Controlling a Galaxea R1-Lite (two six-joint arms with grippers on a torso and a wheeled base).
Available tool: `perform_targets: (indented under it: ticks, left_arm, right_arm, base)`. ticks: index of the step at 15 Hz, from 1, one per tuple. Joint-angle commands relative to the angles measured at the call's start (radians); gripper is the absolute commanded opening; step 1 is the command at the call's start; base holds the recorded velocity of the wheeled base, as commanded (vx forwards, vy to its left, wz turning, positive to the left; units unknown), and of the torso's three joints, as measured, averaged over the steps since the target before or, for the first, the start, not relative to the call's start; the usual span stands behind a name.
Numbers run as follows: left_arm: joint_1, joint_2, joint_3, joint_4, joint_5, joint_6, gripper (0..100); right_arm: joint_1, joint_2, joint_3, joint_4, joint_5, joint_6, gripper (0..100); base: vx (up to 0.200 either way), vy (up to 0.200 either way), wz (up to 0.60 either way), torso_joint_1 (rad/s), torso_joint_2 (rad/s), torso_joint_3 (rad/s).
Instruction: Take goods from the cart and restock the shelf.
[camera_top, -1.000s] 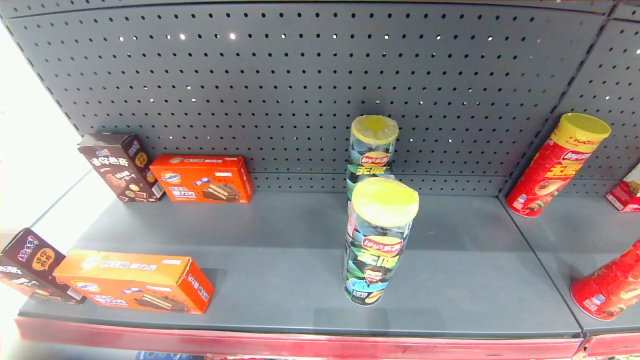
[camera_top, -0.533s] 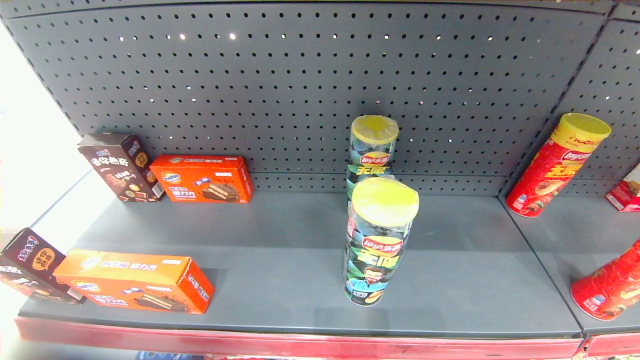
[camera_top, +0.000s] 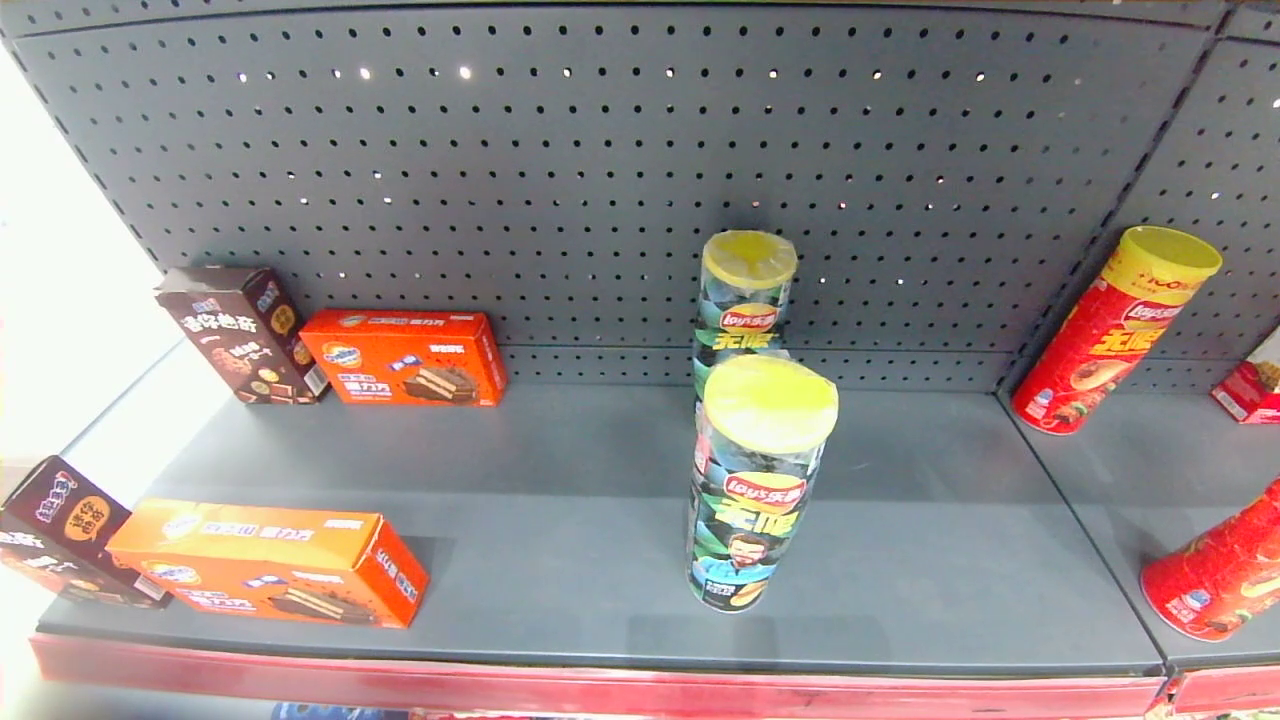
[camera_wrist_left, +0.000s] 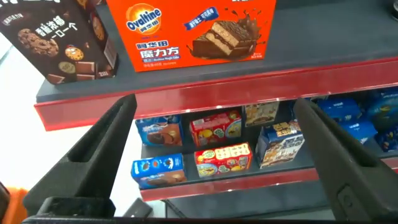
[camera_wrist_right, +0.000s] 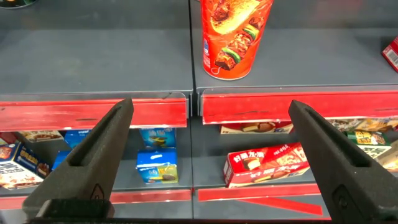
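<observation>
Shelf (camera_top: 560, 520) holds front chip can (camera_top: 757, 490), rear chip can (camera_top: 745, 300), upright.

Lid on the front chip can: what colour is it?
The round lid is yellow, clearest in head view.

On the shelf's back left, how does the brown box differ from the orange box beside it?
Colour: the brown box is dark brown with cookies pictured; the orange box is bright orange with a wafer pictured. Pose: the brown box stands on end, taller than wide; the orange box rests on a long edge, wider than tall. Both are cartons side by side by the pegboard.
</observation>
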Motion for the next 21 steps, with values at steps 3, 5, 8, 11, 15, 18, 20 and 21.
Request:
perform_targets:
  ticks: [3,5,8,11,15,18,20,21]
  left_arm:
    - [0.0,0.001,0.004,-0.01,0.033,0.003,100]
    - [0.0,0.001,0.001,-0.007,0.04,0.002,100]
    - [0.0,0.002,0.003,-0.01,0.04,-0.046,100]
    - [0.0,0.002,0.003,-0.01,0.043,-0.047,100]
    - [0.0,0.001,0.004,-0.01,0.042,-0.044,100]
    - [0.0,0.001,0.004,-0.01,0.042,-0.046,100]
    - [0.0,0.001,0.004,-0.01,0.042,-0.047,100]
    - [0.0,0.001,0.004,-0.01,0.043,-0.05,100]
  right_arm:
    - [0.0,0.001,0.0,0.0,0.0,-0.001,100]
    - [0.0,0.001,0.0,0.0,0.0,-0.001,100]
    - [0.0,0.001,0.0,0.0,0.0,-0.001,100]
    - [0.0,0.001,0.0,0.0,0.0,-0.001,100]
    - [0.0,0.001,0.0,0.0,0.0,-0.001,100]
    - [0.0,0.001,0.0,0.0,0.0,-0.001,100]
    - [0.0,0.001,0.0,0.0,0.0,-0.001,100]
    - [0.0,0.001,0.0,0.0,0.0,-0.001,100]
  base:
    - [0.0,0.0,0.0,0.0,0.0,0.0]
    - [0.0,0.0,0.0,0.0,0.0,0.0]
    - [0.0,0.0,0.0,0.0,0.0,0.0]
    - [0.0,0.0,0.0,0.0,0.0,0.0]
    - [0.0,0.0,0.0,0.0,0.0,0.0]
    - [0.0,0.0,0.0,0.0,0.0,0.0]
    - [-0.1,0.0,0.0,0.001,0.0,-0.001]
    - [0.0,0.0,0.0,0.0,0.0,0.0]
